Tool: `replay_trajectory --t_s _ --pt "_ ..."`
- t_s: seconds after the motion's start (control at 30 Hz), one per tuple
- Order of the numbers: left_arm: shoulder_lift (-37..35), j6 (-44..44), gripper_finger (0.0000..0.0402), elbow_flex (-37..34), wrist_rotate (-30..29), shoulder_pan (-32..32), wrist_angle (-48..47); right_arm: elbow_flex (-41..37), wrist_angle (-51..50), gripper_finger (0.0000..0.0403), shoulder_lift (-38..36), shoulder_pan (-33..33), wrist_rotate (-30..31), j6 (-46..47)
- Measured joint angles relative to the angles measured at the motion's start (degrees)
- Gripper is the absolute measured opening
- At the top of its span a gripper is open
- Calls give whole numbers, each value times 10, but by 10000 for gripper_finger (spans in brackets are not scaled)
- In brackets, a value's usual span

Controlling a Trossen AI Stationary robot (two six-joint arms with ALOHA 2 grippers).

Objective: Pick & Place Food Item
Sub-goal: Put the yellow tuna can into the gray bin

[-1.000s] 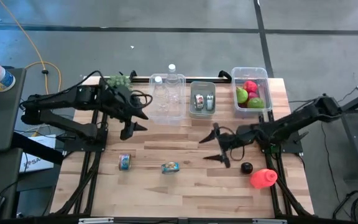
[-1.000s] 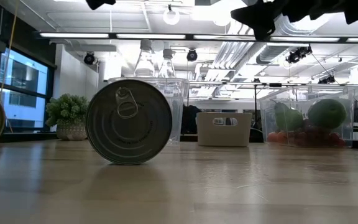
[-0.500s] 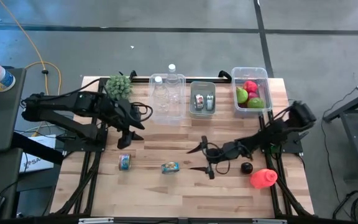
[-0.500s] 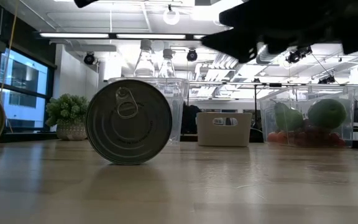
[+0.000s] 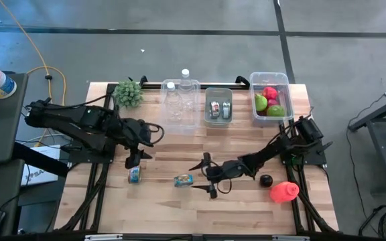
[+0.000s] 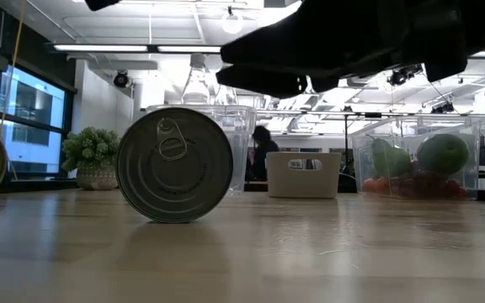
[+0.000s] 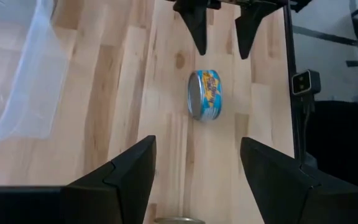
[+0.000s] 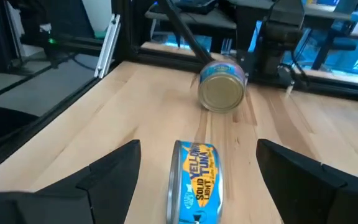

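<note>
A blue-and-yellow tuna can rests on its curved side wall near the table's near edge; its flat lid faces the low view. My right gripper is open and level, just right of this can, which lies ahead between the fingers. A second can lies on its side farther left. My left gripper is open, hovering just beyond that can, looking toward the tuna can.
Along the far edge stand a clear bin with bottles, a small bin with cans and a bin of fruit. A plant sits far left. A dark round item and a red item lie near right.
My right gripper has travelled toward the table's left and near edge, staying open, and now sits close beside the tuna can. My left gripper has moved toward the near edge, nearing the second can. Neither can has moved.
</note>
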Motion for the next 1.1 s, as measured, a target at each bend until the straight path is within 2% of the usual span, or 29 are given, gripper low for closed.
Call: replay_trajectory --t_s 0.1,0.27,0.43,0.6,0.7,0.87,1.03,1.1 --pt "0 -11 228 0 -23 -25 -2 7 -41 309 0 0 0 1" --pt "0 -45 228 -11 -44 -58 -10 9 -35 309 1 0 24 8" --pt "0 -61 228 -36 -68 -89 -11 8 -39 309 2 -4 21 31" --pt "0 -84 228 -61 -104 -111 -7 12 -29 309 29 -6 24 27" --pt "0 -126 228 -64 -122 -118 -8 27 -36 309 48 -11 44 22" --pt "0 -141 228 -64 -129 -145 -4 46 -46 309 45 -18 13 20" --pt "0 -176 228 -67 -172 -183 -1 51 -66 309 47 -18 -29 29" --pt "0 -185 228 -67 -187 -200 0 50 -83 309 47 -18 -23 29"
